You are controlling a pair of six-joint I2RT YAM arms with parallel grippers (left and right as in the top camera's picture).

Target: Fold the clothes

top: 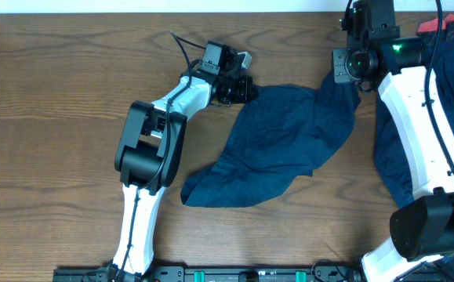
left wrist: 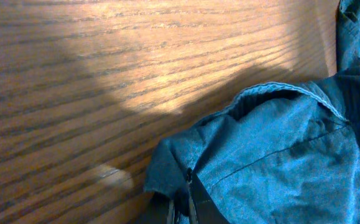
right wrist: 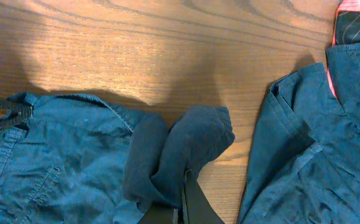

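Observation:
A dark navy shorts-like garment [top: 277, 145] lies spread on the wooden table, stretched between my two grippers. My left gripper [top: 242, 88] is shut on its upper left corner; in the left wrist view the cloth [left wrist: 273, 155] bunches between the fingers [left wrist: 184, 202]. My right gripper [top: 350, 72] is shut on the upper right corner and holds it high above the table; in the right wrist view a fold of the garment [right wrist: 186, 149] wraps over the fingers [right wrist: 183, 196]. A second navy garment [top: 446, 117] lies at the right under my right arm, also seen in the right wrist view [right wrist: 304, 155].
A red and dark striped cloth [top: 438, 26] lies at the far right back corner, also visible in the right wrist view [right wrist: 357, 25]. Bare wooden table [top: 54, 117] fills the left side. The arm bases stand at the front edge.

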